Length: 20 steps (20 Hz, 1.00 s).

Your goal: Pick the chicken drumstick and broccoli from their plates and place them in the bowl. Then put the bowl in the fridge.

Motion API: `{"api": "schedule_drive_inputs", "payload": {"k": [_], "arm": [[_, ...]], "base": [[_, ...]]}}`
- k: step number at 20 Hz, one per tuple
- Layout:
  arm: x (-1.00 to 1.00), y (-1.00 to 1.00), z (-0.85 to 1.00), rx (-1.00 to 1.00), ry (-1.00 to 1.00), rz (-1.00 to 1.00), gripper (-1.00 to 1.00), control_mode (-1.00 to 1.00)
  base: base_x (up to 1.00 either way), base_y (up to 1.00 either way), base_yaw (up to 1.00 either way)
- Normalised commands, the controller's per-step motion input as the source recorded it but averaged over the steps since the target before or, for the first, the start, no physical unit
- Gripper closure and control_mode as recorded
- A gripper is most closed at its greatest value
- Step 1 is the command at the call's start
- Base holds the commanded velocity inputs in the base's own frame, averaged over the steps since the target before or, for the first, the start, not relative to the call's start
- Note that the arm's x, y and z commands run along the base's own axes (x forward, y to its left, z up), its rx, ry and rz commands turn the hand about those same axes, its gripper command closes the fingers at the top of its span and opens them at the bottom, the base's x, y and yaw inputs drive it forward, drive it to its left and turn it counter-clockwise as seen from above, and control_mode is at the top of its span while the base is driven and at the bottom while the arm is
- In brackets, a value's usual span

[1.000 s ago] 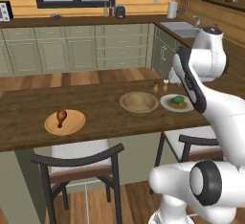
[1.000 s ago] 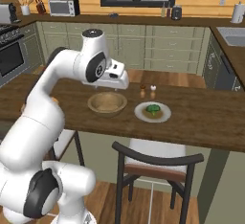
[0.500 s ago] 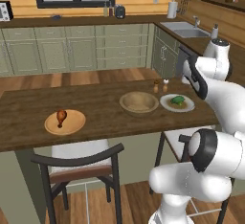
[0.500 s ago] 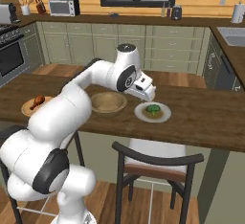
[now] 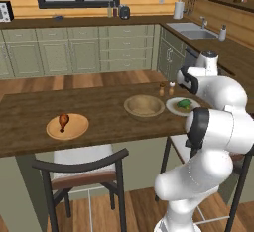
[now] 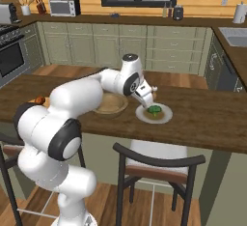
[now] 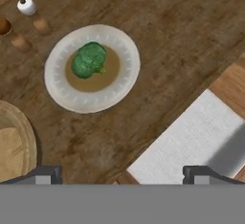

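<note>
The broccoli (image 7: 89, 60) lies on the pale plate (image 7: 125, 77), up and left of centre in the hand view. My gripper (image 7: 122, 175) hangs open above the counter's near edge beside that plate, nothing between its fingertips (image 7: 45, 174). From the right base, the gripper (image 6: 148, 99) hovers just over the broccoli (image 6: 154, 109). The wooden bowl (image 5: 144, 106) stands left of the pale plate (image 5: 171, 108). The chicken drumstick (image 5: 63, 121) rests on the tan wooden plate (image 5: 79, 128) far to the left. The fridge is out of view.
Salt and pepper shakers (image 5: 165, 89) stand just behind the bowl and pale plate. A chair with a white seat (image 7: 191, 144) is tucked under the counter's near edge, and another chair (image 5: 82, 174) sits below the drumstick plate. Cabinets and a sink (image 5: 196, 32) line the far walls.
The arm has swung right, from above the bowl to above the broccoli plate. The jaws stayed open, and food, plates and bowl have not moved.
</note>
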Motion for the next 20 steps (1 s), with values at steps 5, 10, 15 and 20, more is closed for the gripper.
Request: {"api": "schedule_drive_inputs", "payload": {"k": [5, 10, 15, 20], "arm": [[0.17, -0.13, -0.33, 0.11, 0.00, -0.10, -1.00, -1.00], [0.34, -0.13, -0.34, 0.03, 0.00, -0.04, -1.00, -1.00], [0.44, -0.20, -0.30, 0.03, 0.00, 0.00, -1.00, -1.00], [0.42, -0.25, -0.19, 0.03, 0.00, 0.00, -1.00, -1.00]], "base": [[0.00, 0.00, 0.00], [0.00, 0.00, 0.00], [0.00, 0.00, 0.00], [0.00, 0.00, 0.00]]}}
